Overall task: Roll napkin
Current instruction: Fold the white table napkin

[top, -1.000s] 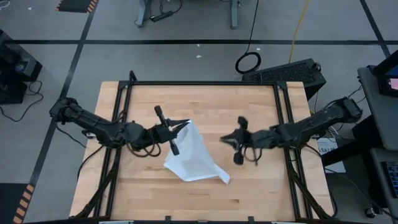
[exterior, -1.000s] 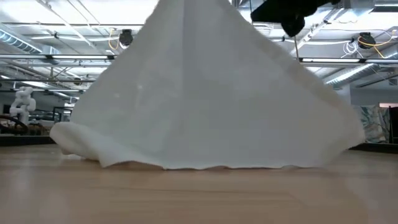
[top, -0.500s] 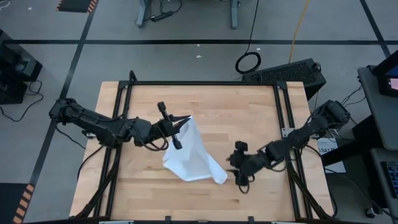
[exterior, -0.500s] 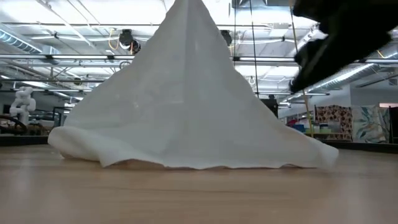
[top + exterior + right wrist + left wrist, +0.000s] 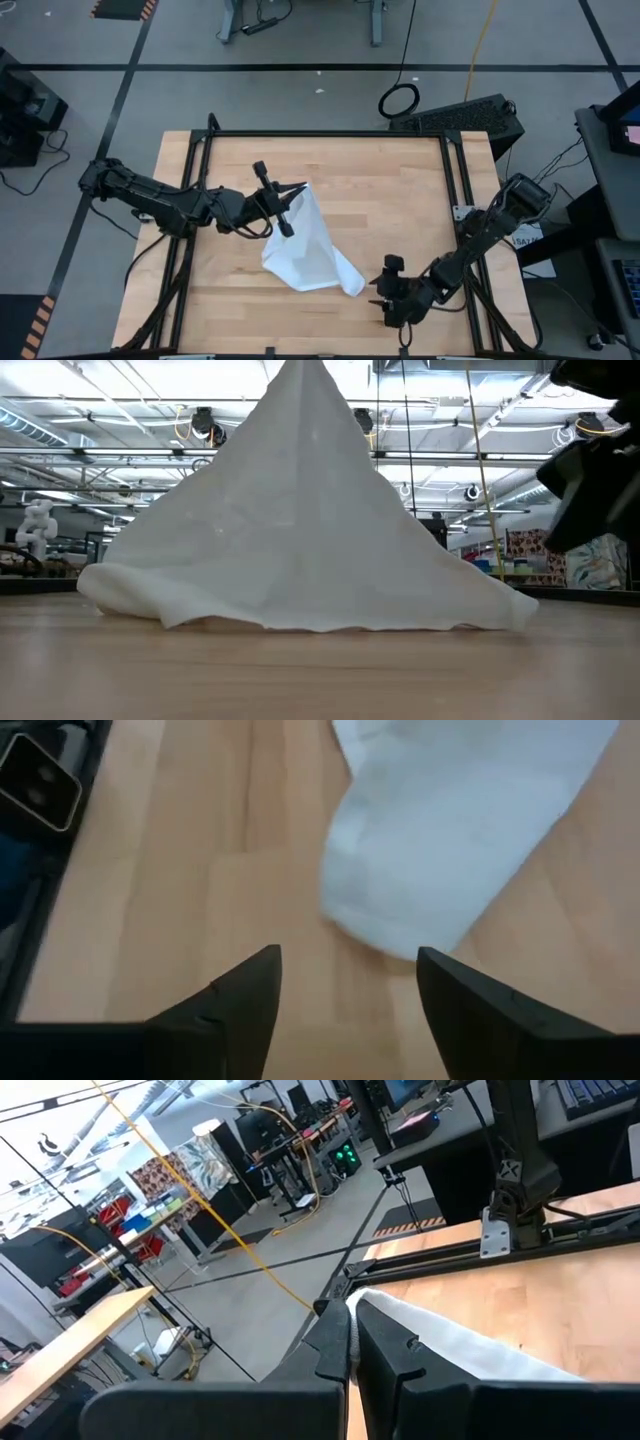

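Note:
The white napkin [image 5: 308, 248] stands like a tent at the table's middle. Its top corner is lifted and its lower edge [image 5: 300, 622] lies on the wood. My left gripper [image 5: 288, 200] is at that top corner, shut on the cloth. My right gripper [image 5: 384, 296] hovers low near the table's near edge, just right of the napkin's near right corner [image 5: 355, 287]. It is open, and in the right wrist view [image 5: 345, 970] that corner [image 5: 385, 925] lies ahead of the fingers, untouched. My left gripper pinches the napkin's raised top corner [image 5: 372, 1296] between its two fingers. The fingers lie about level and come from the table's left. The cloth hangs down from them and spreads out, with its lower edge resting on the table.
A black metal frame [image 5: 330, 133] runs around the wooden table top. Bare wood [image 5: 400, 190] lies right of the napkin and along the near edge. The low view shows my right arm [image 5: 590, 480] dark at the right.
My right gripper has swung from the table's middle right toward the near edge and sunk, ending beside the napkin's near right corner. The napkin's lower right part has drawn in a little, while its top corner stays held up.

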